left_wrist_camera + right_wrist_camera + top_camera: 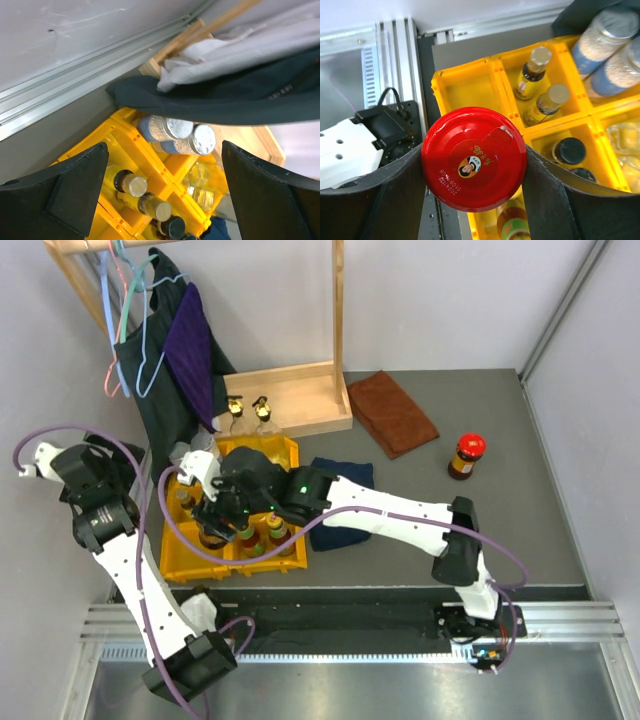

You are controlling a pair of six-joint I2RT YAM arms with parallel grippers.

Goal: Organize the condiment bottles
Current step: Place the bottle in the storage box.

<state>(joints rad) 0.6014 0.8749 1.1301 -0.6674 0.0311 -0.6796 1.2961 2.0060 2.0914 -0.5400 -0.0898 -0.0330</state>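
My right gripper (474, 200) is shut on a red-lidded jar (474, 157) and holds it above the near corner of the yellow bins (445, 80). In the top view this gripper (215, 512) hides the jar. The bins hold yellow-labelled sauce bottles (532, 72), black-capped bottles (568, 150) and silver-lidded jars (600, 40). My left gripper (165, 200) is open and empty above the bins' left side (188, 470), over the sauce bottles (127, 182) and silver-lidded jars (165, 129). A second red-lidded jar (466, 455) stands on the table at right. Two clear gold-topped bottles (248, 410) stand in the bins' back compartment.
A wooden clothes rack (300, 395) with hanging dark clothes (180, 350) stands behind the bins. A brown cloth (395, 410) lies at the back, a dark blue cloth (335, 505) right of the bins. The near left bin compartment (465, 90) shows no bottle.
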